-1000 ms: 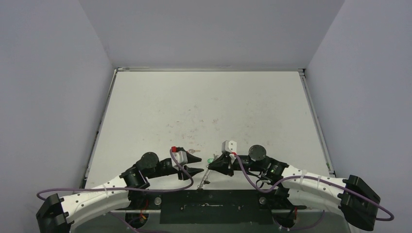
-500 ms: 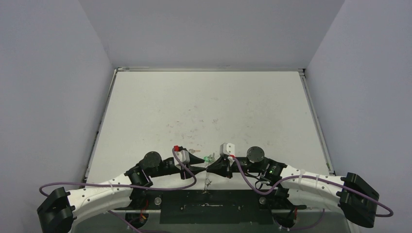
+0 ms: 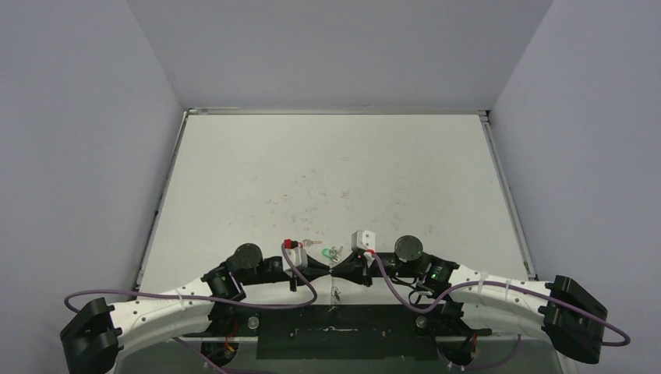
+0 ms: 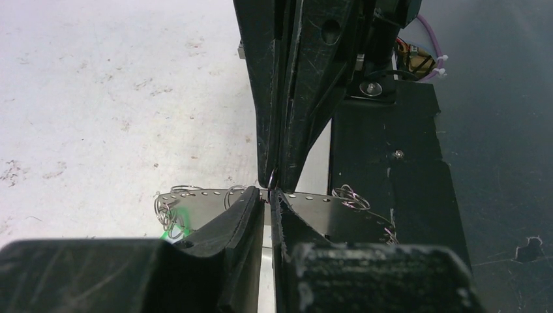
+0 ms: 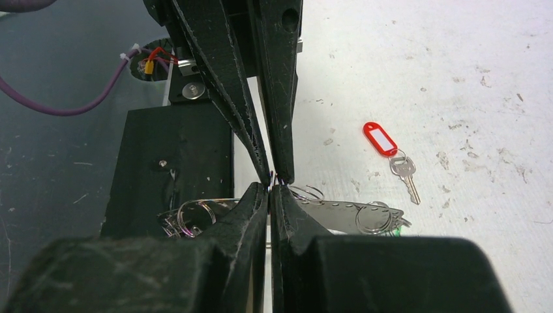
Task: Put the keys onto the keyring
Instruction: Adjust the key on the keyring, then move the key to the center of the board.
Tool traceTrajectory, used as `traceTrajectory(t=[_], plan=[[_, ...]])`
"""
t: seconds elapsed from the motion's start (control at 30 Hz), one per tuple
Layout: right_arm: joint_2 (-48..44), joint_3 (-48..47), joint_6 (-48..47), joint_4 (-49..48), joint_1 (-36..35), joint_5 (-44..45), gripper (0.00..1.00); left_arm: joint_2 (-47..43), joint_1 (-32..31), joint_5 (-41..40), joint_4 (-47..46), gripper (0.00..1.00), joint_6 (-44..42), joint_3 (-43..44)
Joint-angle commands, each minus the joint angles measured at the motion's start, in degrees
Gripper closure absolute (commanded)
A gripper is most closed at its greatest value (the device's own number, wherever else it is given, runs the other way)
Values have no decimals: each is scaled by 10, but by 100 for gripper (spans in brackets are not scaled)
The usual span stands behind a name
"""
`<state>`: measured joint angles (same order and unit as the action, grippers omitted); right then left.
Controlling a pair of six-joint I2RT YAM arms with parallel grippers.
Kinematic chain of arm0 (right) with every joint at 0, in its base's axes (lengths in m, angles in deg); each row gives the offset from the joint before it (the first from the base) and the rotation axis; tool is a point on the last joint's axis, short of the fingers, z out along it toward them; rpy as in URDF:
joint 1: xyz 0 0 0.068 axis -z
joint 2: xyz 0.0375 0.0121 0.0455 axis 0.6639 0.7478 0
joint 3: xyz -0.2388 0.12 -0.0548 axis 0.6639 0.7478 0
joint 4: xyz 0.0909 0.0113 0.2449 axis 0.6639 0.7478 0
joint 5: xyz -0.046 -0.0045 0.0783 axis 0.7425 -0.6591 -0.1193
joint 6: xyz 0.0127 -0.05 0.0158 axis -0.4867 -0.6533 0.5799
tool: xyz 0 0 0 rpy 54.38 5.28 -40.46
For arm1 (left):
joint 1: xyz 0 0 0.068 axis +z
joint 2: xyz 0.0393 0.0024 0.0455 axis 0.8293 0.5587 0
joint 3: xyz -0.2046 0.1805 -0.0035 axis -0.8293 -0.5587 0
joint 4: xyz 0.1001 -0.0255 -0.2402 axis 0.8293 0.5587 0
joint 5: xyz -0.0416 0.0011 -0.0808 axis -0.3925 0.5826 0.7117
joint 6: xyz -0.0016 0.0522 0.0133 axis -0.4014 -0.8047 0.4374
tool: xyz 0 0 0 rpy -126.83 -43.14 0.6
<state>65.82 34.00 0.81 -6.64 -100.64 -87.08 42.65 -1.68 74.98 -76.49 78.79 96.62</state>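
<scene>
My left gripper (image 3: 326,269) and right gripper (image 3: 337,271) meet tip to tip at the near table edge. Both are shut on one small wire ring of the keyring (image 4: 339,207), a curved grey band with holes and small rings; it also shows in the right wrist view (image 5: 339,212) and hangs below the tips in the top view (image 3: 335,294). The red-tagged key (image 5: 391,151) lies flat on the table, apart from the keyring (image 3: 300,243). The green tag (image 4: 173,225) sits among the rings at one end of the band (image 3: 327,253); its key is hidden.
The black base plate (image 3: 343,331) lies under the grippers at the near edge. Purple cables (image 3: 296,284) loop off both wrists. The white table (image 3: 335,179) stretches back to grey walls on three sides.
My left gripper has closed at the right gripper's tips. The right gripper has shifted a little left, carrying the keyring and the green tag.
</scene>
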Motion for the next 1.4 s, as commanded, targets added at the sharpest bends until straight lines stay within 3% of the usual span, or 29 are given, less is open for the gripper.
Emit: traceTrajectory(t=[0.0, 0.17, 0.27, 0.47, 0.67, 0.73, 0.9, 0.97, 1.37], plan=[[4, -26, -7, -59, -10, -8, 100, 13, -5, 18, -9, 92, -26, 18], [5, -30, -11, -50, -12, -6, 100, 27, -9, 21, -18, 81, -27, 26], [6, -30, -12, -48, -15, -5, 100, 34, -14, 22, -14, 81, -32, 33], [9, -32, -14, -46, -16, 2, 100, 47, -16, 20, -16, 100, -32, 41], [2, -35, -18, -29, -16, 21, 99, 39, -16, 13, -8, 100, -24, 37], [-2, -36, -19, -20, -17, 28, 91, 30, -16, 4, -2, 100, -19, 35], [-24, -33, -11, -15, -17, 62, 56, 13, -16, -29, 27, 100, -9, 30], [-38, -27, -6, -18, -16, 77, 47, 8, -16, -34, 41, 100, -9, 30], [-124, -32, 34, 56, -7, 231, 10, -75, -16, -66, 127, 100, 20, 32]])
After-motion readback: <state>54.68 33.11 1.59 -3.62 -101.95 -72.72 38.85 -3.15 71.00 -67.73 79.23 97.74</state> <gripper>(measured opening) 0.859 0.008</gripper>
